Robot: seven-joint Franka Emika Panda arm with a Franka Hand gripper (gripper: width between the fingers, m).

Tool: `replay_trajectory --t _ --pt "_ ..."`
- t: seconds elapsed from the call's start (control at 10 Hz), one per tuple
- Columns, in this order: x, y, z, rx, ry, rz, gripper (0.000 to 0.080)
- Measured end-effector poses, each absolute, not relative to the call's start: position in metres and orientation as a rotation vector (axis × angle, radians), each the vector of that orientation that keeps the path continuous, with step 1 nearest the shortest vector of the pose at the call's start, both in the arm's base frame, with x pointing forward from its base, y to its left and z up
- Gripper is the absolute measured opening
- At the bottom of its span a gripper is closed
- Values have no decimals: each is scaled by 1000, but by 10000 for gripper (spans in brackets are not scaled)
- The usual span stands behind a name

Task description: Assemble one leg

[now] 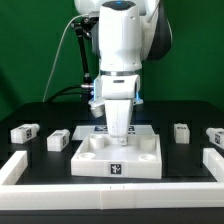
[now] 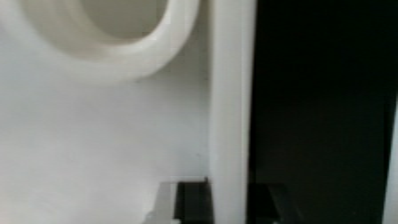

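Four small white legs with square tags lie on the black table: two on the exterior view's left (image 1: pixel 25 131) (image 1: pixel 58 140) and two on its right (image 1: pixel 181 132) (image 1: pixel 216 136). None is held. The large white tray-like piece (image 1: pixel 100 158) lies in the middle. My gripper (image 1: pixel 118 130) is down at its far edge. In the wrist view the two dark fingers (image 2: pixel 192 205) straddle a thin white wall (image 2: pixel 230 120) of that piece, touching it on both sides, so the gripper (image 2: pixel 230 192) is shut on the wall. A round hole (image 2: pixel 111 30) in the piece shows beside it.
A white U-shaped fence (image 1: pixel 20 166) runs along the front and both sides of the table. The marker board (image 1: pixel 93 130) lies behind the tray-like piece, partly hidden by my arm. A black cable hangs behind the arm on the exterior view's left.
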State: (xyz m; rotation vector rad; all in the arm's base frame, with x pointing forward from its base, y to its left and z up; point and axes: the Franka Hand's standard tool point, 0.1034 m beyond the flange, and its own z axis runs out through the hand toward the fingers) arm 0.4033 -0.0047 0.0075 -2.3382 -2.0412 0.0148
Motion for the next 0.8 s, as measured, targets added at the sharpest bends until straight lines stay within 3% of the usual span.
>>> replay_trajectory --t 0.5,0.8 --pt "405 -4 8 -2323 -2061 14 57" --pt "421 5 8 -2189 -2234 0 57"
